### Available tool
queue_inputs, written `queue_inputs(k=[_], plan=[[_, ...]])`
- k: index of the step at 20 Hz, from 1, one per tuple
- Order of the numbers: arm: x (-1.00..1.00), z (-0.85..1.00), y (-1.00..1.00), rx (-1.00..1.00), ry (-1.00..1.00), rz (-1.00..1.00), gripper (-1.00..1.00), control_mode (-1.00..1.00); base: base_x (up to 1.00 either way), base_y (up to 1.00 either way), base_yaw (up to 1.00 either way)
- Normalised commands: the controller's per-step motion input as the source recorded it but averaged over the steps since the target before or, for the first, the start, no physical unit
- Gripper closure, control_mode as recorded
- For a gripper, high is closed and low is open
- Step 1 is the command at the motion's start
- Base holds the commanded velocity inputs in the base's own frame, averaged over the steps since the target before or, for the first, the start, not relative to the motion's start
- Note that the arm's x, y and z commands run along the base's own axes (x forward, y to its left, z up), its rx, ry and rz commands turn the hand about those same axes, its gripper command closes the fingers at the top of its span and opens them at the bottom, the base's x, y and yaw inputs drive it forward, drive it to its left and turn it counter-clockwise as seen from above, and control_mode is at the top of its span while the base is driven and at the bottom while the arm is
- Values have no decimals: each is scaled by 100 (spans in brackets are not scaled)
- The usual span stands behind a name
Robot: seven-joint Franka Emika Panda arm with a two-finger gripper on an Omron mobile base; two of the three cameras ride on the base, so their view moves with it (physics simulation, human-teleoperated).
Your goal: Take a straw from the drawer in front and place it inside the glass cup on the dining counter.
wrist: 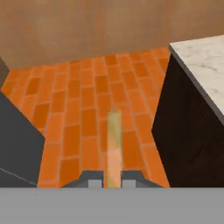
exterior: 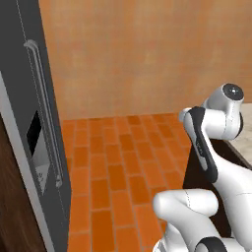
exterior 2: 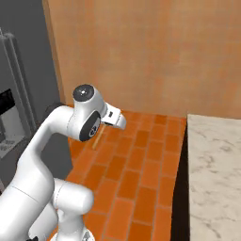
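Between the two dark fingertips at the bottom of the hand view, the claw (wrist: 113, 183) is clenched on the straw (wrist: 113, 146), which juts forward over the orange brick floor (wrist: 83, 109). From the right base view the straw (exterior 2: 98, 137) shows as a thin pale stick slanting down below the wrist. To the right stands the beige marble-veined dining table (wrist: 205, 57) on its dark base, seen also at the right (exterior 2: 214, 160). On the left stands a grey refrigerator (exterior: 34, 123).
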Motion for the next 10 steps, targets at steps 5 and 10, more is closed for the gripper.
queue_inputs(k=[5,10], plan=[[0,0,0,0,0,0,100,100,100,10,-39],[0,0,0,0,0,0,100,100,100,19,-39]])
